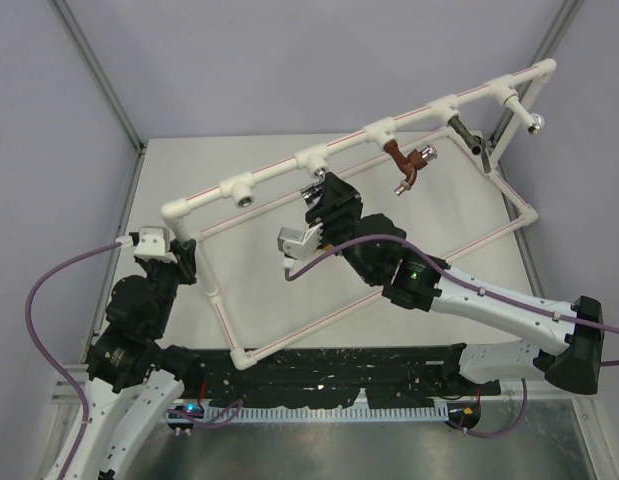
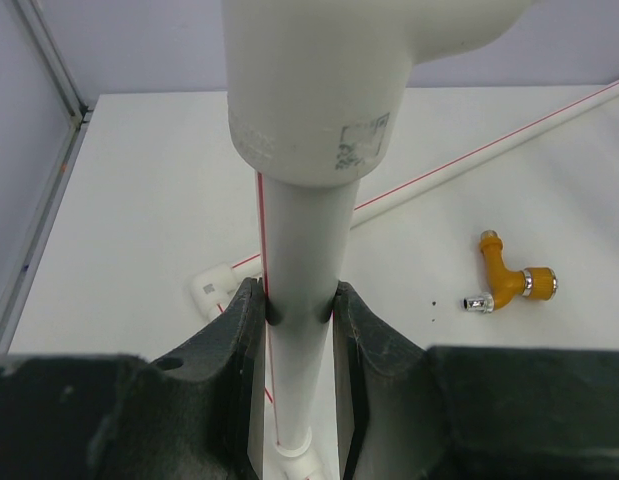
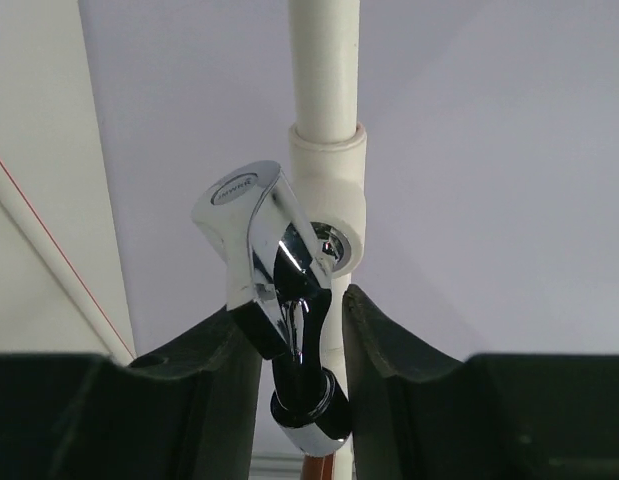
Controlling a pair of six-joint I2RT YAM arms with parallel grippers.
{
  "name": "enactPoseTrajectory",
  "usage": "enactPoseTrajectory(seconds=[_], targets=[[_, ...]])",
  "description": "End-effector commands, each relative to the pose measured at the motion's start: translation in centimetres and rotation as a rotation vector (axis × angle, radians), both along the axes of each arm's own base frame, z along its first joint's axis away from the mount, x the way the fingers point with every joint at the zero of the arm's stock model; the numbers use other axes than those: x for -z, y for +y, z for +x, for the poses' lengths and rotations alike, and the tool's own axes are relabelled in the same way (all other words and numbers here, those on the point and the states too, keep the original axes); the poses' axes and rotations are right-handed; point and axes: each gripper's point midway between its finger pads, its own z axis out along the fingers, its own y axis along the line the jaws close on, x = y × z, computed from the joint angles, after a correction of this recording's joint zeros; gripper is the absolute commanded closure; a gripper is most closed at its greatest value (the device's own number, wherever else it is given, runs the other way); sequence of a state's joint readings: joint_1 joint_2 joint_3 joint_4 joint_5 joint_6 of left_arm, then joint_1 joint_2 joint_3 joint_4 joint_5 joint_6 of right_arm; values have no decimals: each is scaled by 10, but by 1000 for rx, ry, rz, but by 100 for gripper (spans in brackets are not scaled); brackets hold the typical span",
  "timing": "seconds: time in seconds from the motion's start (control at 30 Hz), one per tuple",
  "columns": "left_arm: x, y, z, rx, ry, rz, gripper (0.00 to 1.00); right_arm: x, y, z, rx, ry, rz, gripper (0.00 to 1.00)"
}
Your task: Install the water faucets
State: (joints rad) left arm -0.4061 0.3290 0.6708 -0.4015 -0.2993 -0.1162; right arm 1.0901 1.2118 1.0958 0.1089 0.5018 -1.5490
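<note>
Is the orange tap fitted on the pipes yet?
Not fitted: the orange tap lies on its side on the table, apart from the pipes.

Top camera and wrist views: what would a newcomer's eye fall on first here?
First the white pipe frame standing across the table, with a red-brown faucet already mounted on it. Then the right gripper, closed on a chrome faucet right at a tee socket, while the left gripper clamps the frame's left upright.
</note>
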Motion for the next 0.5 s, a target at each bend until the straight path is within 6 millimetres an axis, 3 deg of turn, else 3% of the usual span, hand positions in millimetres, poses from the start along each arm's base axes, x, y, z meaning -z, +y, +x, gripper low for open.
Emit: enactPoseTrajectory(seconds=[0.0, 0.1, 0.23, 0.37, 0.47], targets=[[21, -9, -5, 56, 82, 18, 100, -28, 0, 4, 3, 13, 321, 67], [21, -9, -5, 56, 81, 18, 100, -39, 1, 6, -24, 138, 610, 81], [22, -10, -4, 57, 84, 19, 100, -58, 0, 4, -92, 307, 1041, 90], [23, -10, -4, 57, 88, 19, 100, -74, -3, -4, -259, 520, 1522, 95], [23, -11, -4, 63, 90, 19, 100, -75, -10, -5, -408, 709, 1920, 95]])
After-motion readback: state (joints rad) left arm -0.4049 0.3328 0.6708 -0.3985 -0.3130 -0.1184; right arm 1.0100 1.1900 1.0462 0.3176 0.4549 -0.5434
